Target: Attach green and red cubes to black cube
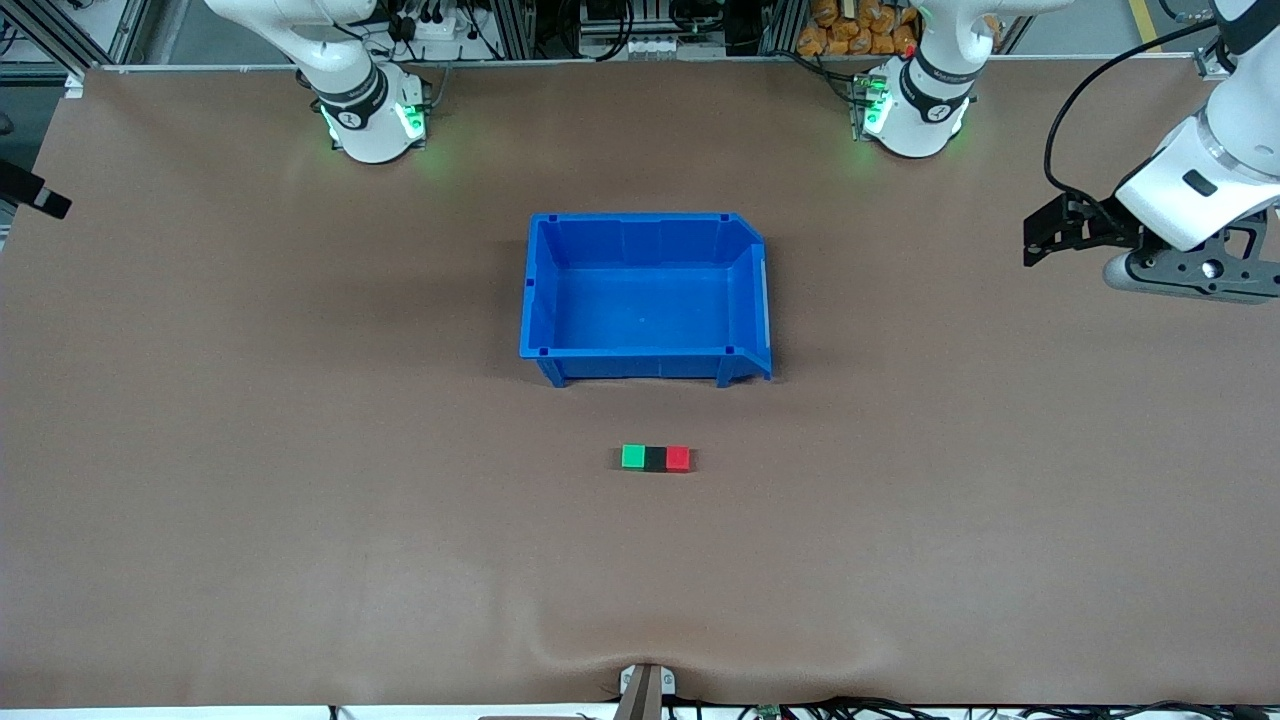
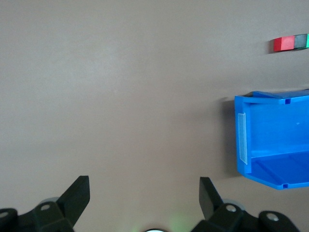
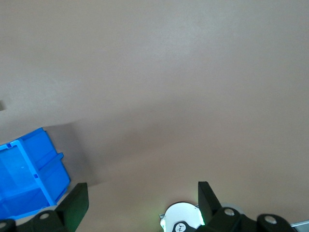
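The green cube (image 1: 633,457), the black cube (image 1: 655,459) and the red cube (image 1: 678,458) lie in a touching row on the table, black in the middle, nearer the front camera than the blue bin. The left wrist view shows the red cube (image 2: 283,43) and the black cube (image 2: 300,40) at its edge. My left gripper (image 1: 1032,238) is open and empty, up over the left arm's end of the table; its own view shows the jaws wide apart (image 2: 144,186). My right gripper (image 3: 142,191) is open and empty over bare table near its base; the front view shows only a black tip (image 1: 38,197).
An empty blue bin (image 1: 645,225) stands mid-table, between the arm bases and the cubes; it also shows in the left wrist view (image 2: 241,135) and the right wrist view (image 3: 29,183). The right arm's base (image 3: 181,220) glows green. A brown mat covers the table (image 1: 300,450).
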`<state>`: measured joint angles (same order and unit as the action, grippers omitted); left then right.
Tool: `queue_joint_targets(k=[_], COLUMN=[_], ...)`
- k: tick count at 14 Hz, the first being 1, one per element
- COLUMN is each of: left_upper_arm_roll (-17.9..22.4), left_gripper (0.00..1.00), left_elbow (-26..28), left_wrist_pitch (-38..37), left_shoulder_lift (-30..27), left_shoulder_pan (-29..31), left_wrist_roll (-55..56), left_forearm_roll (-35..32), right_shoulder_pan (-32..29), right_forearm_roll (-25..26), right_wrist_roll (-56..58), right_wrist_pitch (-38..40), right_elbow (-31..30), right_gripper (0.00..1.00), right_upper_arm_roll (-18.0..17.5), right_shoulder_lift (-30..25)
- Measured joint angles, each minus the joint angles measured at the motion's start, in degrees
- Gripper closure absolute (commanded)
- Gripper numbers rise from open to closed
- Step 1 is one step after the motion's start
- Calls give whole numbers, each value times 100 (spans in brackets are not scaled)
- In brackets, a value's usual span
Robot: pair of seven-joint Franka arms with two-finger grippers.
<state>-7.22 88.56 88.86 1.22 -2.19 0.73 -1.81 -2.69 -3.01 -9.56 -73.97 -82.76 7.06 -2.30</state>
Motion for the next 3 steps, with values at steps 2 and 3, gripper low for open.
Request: queue_joint_targets(k=[2, 3], left_upper_arm_roll=[11, 14], left_gripper=[0, 0], left_elbow=[1, 1], left_wrist_pitch=[-19, -21], left_shoulder_lift=[1, 1], left_shoulder_pan=[4, 11], left_wrist_roll=[0, 0], left_forearm_roll=[0, 0], right_shoulder_pan=[-94, -95], right_forearm_roll=[59, 73], right_wrist_roll=[-1, -1], right_wrist_pitch=[-20, -31], right_elbow=[-63, -78], right_gripper=[0, 0], right_upper_arm_roll=[-156, -175], right_shoulder_lift=[-81, -92])
